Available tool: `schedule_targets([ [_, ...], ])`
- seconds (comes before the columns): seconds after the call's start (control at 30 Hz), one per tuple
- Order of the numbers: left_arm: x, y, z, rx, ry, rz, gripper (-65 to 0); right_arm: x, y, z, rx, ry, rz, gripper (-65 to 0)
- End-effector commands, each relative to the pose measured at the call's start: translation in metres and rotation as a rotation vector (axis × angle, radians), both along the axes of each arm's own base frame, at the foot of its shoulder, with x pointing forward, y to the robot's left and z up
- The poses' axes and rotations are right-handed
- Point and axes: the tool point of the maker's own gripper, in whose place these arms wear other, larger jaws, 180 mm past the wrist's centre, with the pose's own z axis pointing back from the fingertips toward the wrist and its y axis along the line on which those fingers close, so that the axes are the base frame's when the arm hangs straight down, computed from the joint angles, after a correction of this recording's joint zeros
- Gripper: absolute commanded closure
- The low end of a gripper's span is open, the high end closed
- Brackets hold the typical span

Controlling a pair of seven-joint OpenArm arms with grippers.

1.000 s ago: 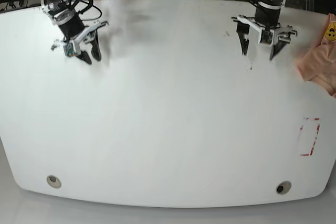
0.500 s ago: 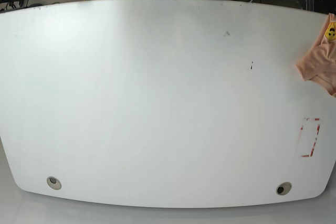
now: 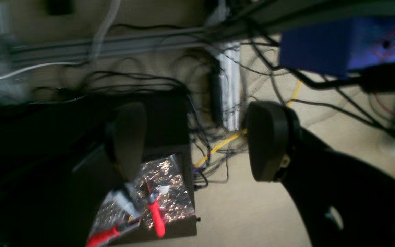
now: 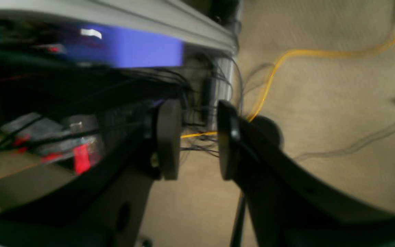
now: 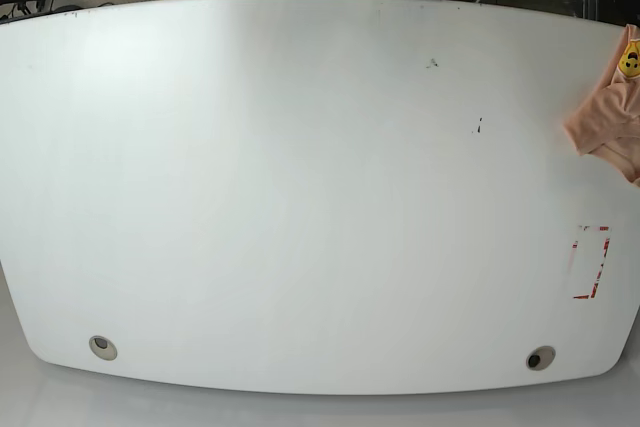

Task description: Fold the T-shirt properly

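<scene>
The peach T-shirt (image 5: 605, 117) lies bunched at the far right edge of the white table (image 5: 300, 197), partly cut off by the frame, its yellow smiley print (image 5: 630, 62) facing up. Neither arm shows in the base view. In the left wrist view my left gripper (image 3: 197, 140) stands wide open with nothing between its fingers, pointing at floor and cables behind the table. My right gripper (image 4: 197, 137) has a narrow gap between its pads (image 4: 168, 137), holds nothing, and also faces the floor.
A red tape rectangle (image 5: 590, 262) marks the table near its right front. Two round holes (image 5: 100, 346) (image 5: 540, 358) sit by the front edge. Behind the table are tangled cables, a yellow cable (image 4: 276, 65), a blue box (image 3: 317, 48) and red-handled tools (image 3: 156, 214).
Both arms, which hung over the back of the table a second ago, have pulled back past its far edge and out of the base view. The T-shirt has not moved.
</scene>
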Motion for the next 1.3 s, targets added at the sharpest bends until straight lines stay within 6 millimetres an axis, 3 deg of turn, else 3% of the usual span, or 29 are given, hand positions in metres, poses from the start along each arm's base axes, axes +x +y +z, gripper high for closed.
schedule_targets([
  [0.0,-0.002,0.011,-0.022,0.014,0.029,0.016,-43.1,0.002,-0.004,-0.020,0.000,0.013,-0.024,-16.5],
  [0.1,-0.011,0.011,-0.048,0.008,0.097,0.036,-43.1,-0.001,-0.005,-0.050,0.001,0.076,-0.027,-16.5],
  [0.2,-0.011,0.006,-0.076,-0.014,0.165,0.053,-42.9,0.014,-0.018,-0.079,-0.021,0.113,-0.053,-16.5],
  [0.5,0.005,0.020,-0.121,-0.018,0.246,0.112,-42.8,0.048,-0.045,-0.124,-0.122,0.190,-0.072,-16.6],
  [0.63,0.013,0.017,-0.128,-0.028,0.296,0.132,-42.8,0.056,-0.049,-0.132,-0.169,0.205,-0.027,-16.8],
  [0.77,0.026,0.032,-0.132,0.055,0.306,0.143,-42.8,0.059,-0.054,-0.140,-0.232,0.229,-0.004,-17.1],
  [0.9,0.024,0.041,-0.133,0.109,0.372,0.140,-42.8,0.064,-0.050,-0.147,-0.239,0.250,0.015,-17.1],
  [1.03,0.040,0.042,-0.133,0.115,0.374,0.134,-42.8,0.064,-0.044,-0.150,-0.230,0.265,0.042,-17.1],
  [1.27,0.041,0.039,-0.133,0.112,0.374,0.140,-42.9,0.077,-0.036,-0.151,-0.219,0.247,0.042,-17.3],
])
